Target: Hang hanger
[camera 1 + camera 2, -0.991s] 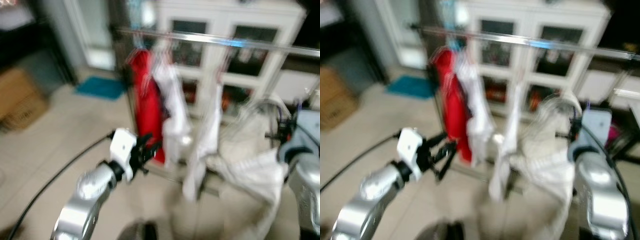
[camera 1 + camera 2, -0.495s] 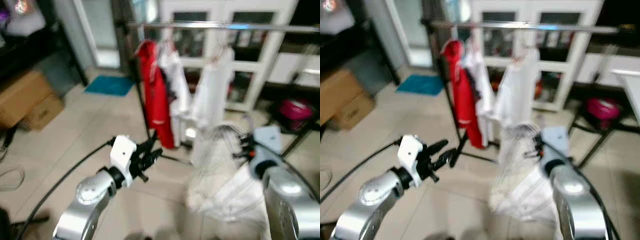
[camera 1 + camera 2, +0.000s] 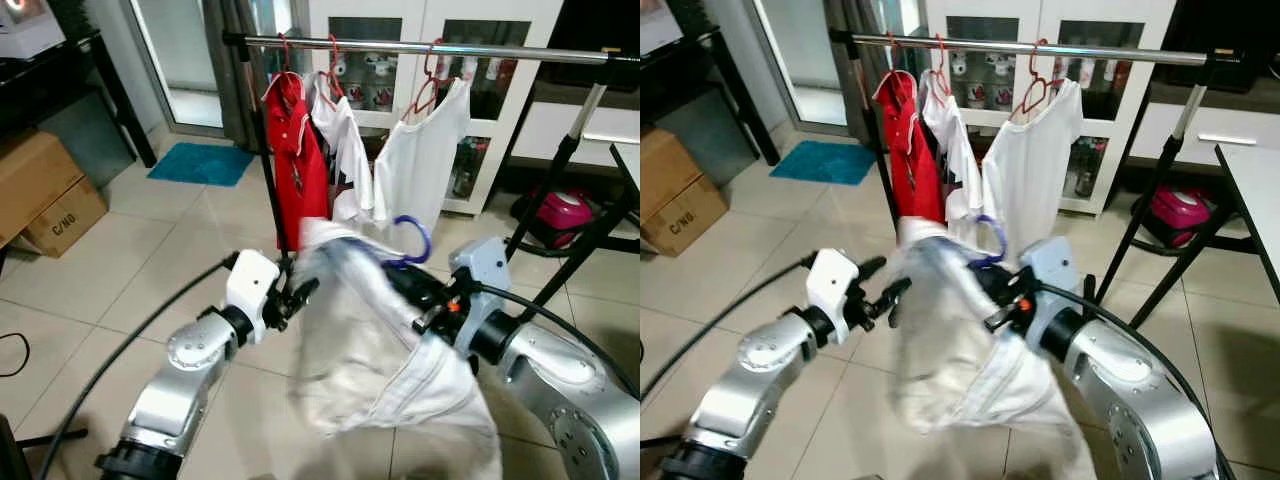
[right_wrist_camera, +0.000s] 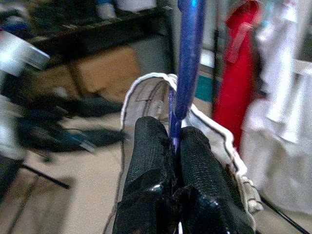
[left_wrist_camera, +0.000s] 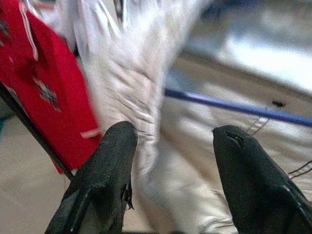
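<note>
Beside the red shirt (image 3: 303, 170), the left claw (image 5: 168, 161) has come up against the white garment (image 3: 375, 350), fingers spread and empty. Further right, the right claw (image 4: 170, 146) stays clamped on the blue hanger (image 3: 412, 240), now swung in below the rail (image 3: 420, 46), not yet near hooking on.

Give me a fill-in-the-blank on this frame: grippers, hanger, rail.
1. The right gripper is shut on a hanger whose colour is ____.
2. The garment on that hanger is ____ in colour.
3. The left gripper has its fingers ____, a gap between them.
4. On the rail, the leftmost hanging garment is ____.

Missing words: blue; white; open; red
</note>
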You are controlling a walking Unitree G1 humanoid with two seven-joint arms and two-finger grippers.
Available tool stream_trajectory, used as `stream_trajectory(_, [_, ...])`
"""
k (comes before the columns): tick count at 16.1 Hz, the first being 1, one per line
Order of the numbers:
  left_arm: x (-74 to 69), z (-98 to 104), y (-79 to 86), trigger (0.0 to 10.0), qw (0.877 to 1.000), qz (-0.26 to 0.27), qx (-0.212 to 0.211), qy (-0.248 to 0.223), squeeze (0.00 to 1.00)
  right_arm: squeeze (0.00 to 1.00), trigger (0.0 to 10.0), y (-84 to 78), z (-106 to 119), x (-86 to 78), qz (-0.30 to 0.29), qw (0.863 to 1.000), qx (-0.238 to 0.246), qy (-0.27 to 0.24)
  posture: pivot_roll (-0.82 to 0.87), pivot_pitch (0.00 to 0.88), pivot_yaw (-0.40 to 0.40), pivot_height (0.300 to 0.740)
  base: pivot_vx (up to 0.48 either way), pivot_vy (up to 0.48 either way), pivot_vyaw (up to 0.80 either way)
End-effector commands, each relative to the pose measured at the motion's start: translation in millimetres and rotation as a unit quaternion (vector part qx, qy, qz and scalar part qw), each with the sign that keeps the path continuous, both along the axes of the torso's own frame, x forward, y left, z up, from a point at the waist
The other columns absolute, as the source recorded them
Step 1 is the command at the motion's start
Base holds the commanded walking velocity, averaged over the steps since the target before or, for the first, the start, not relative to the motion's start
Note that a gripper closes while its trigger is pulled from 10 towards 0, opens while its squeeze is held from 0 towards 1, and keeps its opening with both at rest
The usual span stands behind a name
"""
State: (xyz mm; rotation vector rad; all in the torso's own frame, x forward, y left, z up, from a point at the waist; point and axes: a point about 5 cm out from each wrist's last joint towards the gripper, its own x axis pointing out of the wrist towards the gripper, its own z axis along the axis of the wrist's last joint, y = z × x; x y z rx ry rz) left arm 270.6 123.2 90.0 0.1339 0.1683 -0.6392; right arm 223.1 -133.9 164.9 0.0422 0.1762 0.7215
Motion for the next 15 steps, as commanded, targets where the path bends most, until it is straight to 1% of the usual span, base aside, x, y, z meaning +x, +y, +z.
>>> stream_trajectory(1, [2.2, -12.9, 0.7, 10.0, 0.999, 0.004, 0.035, 0.013, 0.0, 0.0, 0.0, 11.7, 19.1, -7.2, 0.054, 0.998, 0.032, -0.025, -0.1, 0.001, 0.074, 0.74, 0.0, 0.0, 0.0])
stream_trajectory(3, [4.5, -15.8, 4.8, 0.0, 0.999, 0.03, 0.017, 0.022, 0.0, 0.0, 0.0, 15.0, 24.9, -10.7, 0.078, 0.996, 0.043, -0.029, -0.1, 0.0, 0.073, 0.74, 0.0, 0.0, 0.0])
stream_trajectory(4, [5.6, -16.2, 5.7, 0.0, 0.999, 0.03, 0.02, 0.02, 0.0, 0.0, 0.0, 14.4, 26.5, -10.1, 0.079, 0.995, 0.049, -0.029, -0.1, 0.0, 0.07, 0.74, 0.0, 0.0, 0.0])
stream_trajectory(5, [7.5, -16.8, 7.3, 0.0, 0.999, 0.03, 0.027, 0.015, 0.0, 0.0, 0.0, 11.3, 29.5, -6.4, 0.075, 0.995, 0.058, -0.031, -0.09, 0.0, 0.065, 0.74, 0.0, 0.0, 0.0])
stream_trajectory(7, [9.5, -17.2, 10.4, 0.0, 0.999, 0.035, 0.031, 0.008, 0.0, 0.0, 0.0, 6.7, 32.2, 0.0, 0.067, 0.995, 0.061, -0.033, -0.09, 0.0, 0.056, 0.74, 0.0, 0.0, 0.0])
stream_trajectory(8, [8.9, -17.6, 11.5, 0.0, 0.999, 0.039, 0.032, 0.005, 0.0, 0.0, 0.0, 5.2, 34.0, 1.2, 0.068, 0.995, 0.062, -0.032, -0.08, 0.0, 0.052, 0.74, 0.0, 0.0, 0.0])
stream_trajectory(11, [0.8, -22.4, 15.9, 0.0, 0.998, 0.048, 0.037, 0.009, 0.0, 0.0, 0.0, -2.4, 35.8, 2.2, 0.072, 0.995, 0.066, -0.026, -0.07, 0.01, 0.045, 0.74, 0.0, 0.0, 0.0])
stream_trajectory(15, [1.4, -25.3, 24.4, 0.0, 0.997, 0.062, 0.044, 0.013, 0.0, 0.0, 0.0, -7.9, 41.3, 3.1, 0.071, 0.994, 0.076, -0.029, -0.07, 0.023, 0.061, 0.74, 0.0, 0.0, 0.0])
